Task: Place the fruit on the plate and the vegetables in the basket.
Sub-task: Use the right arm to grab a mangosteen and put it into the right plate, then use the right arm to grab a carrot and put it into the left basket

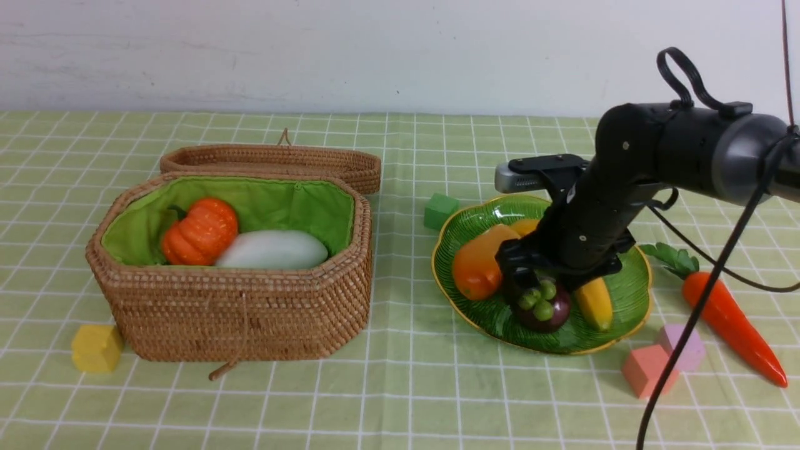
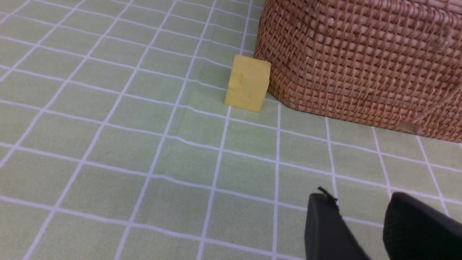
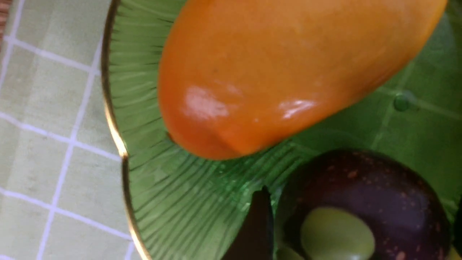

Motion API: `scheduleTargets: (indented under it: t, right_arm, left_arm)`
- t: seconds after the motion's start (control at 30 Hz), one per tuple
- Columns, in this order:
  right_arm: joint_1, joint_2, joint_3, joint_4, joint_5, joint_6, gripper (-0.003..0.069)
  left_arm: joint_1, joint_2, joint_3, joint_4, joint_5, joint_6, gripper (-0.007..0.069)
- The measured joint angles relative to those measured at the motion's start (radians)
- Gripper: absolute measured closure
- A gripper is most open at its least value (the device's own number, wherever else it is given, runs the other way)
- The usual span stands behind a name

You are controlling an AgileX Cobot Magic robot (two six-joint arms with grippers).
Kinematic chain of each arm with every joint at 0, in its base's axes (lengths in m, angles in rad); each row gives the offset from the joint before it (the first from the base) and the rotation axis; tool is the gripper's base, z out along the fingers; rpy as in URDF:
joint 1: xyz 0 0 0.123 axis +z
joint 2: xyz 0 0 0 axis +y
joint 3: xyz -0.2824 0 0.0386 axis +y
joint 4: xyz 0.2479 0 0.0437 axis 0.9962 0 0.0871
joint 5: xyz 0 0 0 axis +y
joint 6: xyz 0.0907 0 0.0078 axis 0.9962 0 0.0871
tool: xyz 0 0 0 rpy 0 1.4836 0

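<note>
Right gripper [image 1: 545, 282] hung low over the plate [image 1: 494, 322], jaws spread wide, gripping nothing. Mangosteen [image 1: 550, 312] sat on the plate's near side between the fingers [image 3: 254, 231], a sliver of glass showing beside one. Mango [image 1: 476, 269] and banana [image 1: 595, 303] lay there too. Judged: fruit step looked finished. Carrot [image 1: 728, 319] lay near the tabletop's right edge, just beside the plate, well apart from the basket [image 1: 237, 312]. Next move would call for a lift clear, then a grasp across the carrot's body. Left gripper [image 2: 361, 206] was part open, empty.
</note>
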State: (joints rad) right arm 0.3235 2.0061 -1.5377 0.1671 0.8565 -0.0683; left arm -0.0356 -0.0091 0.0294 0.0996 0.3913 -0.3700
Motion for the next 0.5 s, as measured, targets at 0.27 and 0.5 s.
scheduleTargets:
  t: [0.27,0.5]
  right_arm:
    - [-0.009,-0.157,0.001,-0.241,0.026,0.100,-0.0003]
    - [-0.166,-0.251,0.001,-0.352,0.148,0.117,0.0015]
  left_arm:
    - [0.000,0.000,0.000,0.000,0.000,0.000,0.0386]
    - [0.000,0.000,0.000,0.000,0.000,0.000,0.0386]
